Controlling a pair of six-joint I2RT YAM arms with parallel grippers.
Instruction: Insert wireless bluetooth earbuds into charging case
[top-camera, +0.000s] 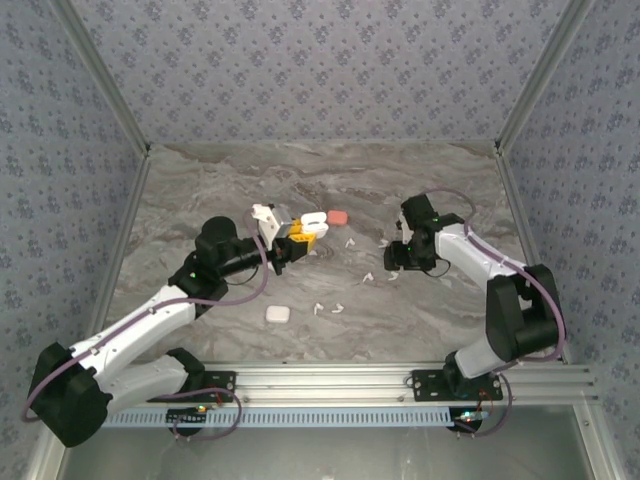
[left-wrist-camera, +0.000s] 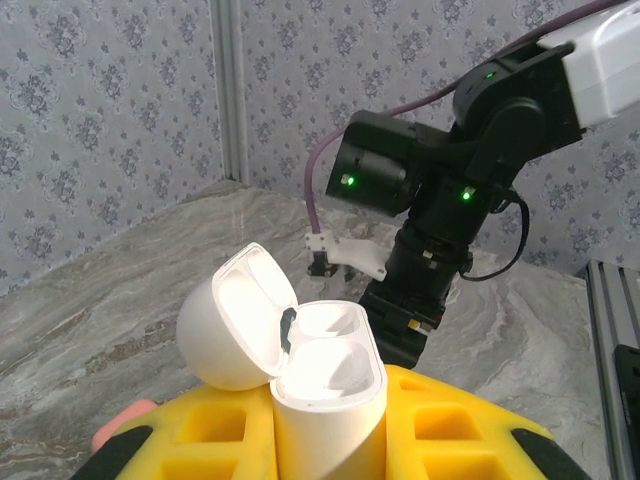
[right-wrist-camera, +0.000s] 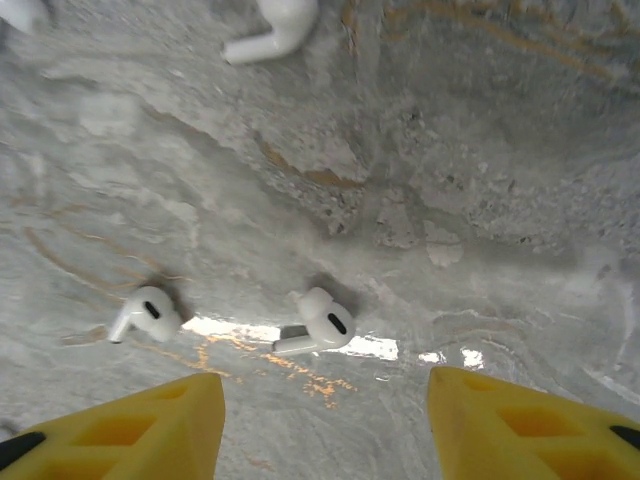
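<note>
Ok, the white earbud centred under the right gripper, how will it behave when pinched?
The earbud looks glossy and rounded, so it may squirt out of the right gripper. Tiny hard plastic: probably light and rigid. On the smooth marble table a nudge could slide or spin it.

Grey marbled tabletop (top-camera: 200, 180) enclosed by blue floral-patterned walls (top-camera: 320, 70) with metal corner posts (top-camera: 112, 90).

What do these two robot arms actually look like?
The left arm and right arm match: smooth white shells between chunky black joint housings, on black bases bolted to a silver rail. A mauve cable loops beside each, and small green lights glow on the joints. The jaws are bright yellow plastic with squarish recessed pockets.
</note>
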